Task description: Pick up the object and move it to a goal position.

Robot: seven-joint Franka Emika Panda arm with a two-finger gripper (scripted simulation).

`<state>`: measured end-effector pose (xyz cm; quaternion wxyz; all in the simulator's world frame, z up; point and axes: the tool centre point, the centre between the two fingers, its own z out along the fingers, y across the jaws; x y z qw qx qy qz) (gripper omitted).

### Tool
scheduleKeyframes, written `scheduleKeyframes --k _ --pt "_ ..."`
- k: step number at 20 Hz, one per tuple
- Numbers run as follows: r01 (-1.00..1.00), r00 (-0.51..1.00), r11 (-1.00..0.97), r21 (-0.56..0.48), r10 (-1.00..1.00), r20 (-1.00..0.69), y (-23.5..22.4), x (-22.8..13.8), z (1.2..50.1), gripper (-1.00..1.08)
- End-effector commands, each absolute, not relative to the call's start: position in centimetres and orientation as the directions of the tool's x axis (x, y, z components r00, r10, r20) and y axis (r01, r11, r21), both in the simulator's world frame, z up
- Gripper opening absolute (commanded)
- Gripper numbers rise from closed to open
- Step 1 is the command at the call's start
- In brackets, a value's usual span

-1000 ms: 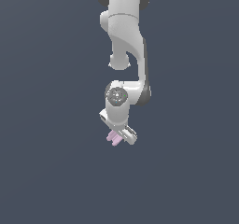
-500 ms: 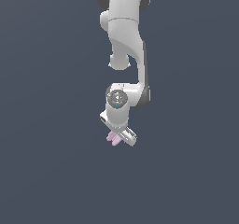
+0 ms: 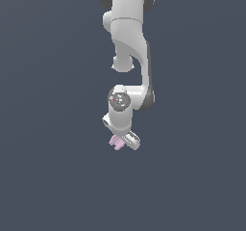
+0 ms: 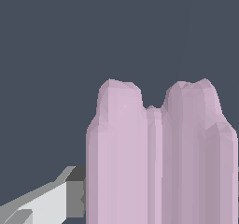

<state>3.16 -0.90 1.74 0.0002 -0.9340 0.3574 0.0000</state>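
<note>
gripper [image 3: 120, 144] is closed on the object [image 3: 115, 141], which is still on the floor in the exterior view. object sits right at the fingertips, poking out on the exterior view's left of the hand. wrist view: pink ridged block [image 4: 158, 157] fills the space ahead of the camera, grooves running along the finger direction, one finger [image 4: 44, 203] touching its side. no goal marker visible, so can't tell which way the carry goes. grip looks seated, my read.
</note>
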Motion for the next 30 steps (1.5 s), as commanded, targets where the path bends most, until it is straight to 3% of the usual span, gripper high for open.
scheduleKeyframes --k 1,8,23,30 --pt "-0.668 0.744 -0.744 0.0 -0.668 0.0 -1.4 3.0 2.1 -1.0" --pt "-0.668 0.744 -0.744 -0.001 -0.668 0.0 -4.8 1.5 4.3 -1.0" --pt "-0.668 0.744 -0.744 -0.002 -0.668 -0.001 -18.7 -4.4 13.3 -1.0" --pt "-0.668 0.744 -0.744 -0.001 -0.668 -0.001 -22.9 -5.8 16.0 -1.0"
